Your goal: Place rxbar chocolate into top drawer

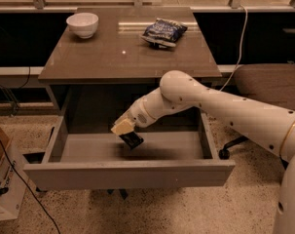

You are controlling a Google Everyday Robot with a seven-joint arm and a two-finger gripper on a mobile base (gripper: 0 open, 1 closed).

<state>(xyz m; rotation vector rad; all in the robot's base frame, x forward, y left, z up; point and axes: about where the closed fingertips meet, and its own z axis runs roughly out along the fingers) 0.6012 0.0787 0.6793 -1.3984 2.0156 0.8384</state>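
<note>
One white round bowl at the back-left corner of the grey-brown desk; one crinkled blue-and-white snack bag near its back edge; one dark flat rxbar chocolate clamped in one gripper over one open top drawer.

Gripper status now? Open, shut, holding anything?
Gripper: closed on the rxbar chocolate, inside the open top drawer, above its floor.

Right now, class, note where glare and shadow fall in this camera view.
Camera view: a pale glare streak crosses the table beside the snack bag; a soft shadow darkens the top drawer floor under the end effector, which holds the rxbar chocolate above it; the recess behind is dim.
</note>
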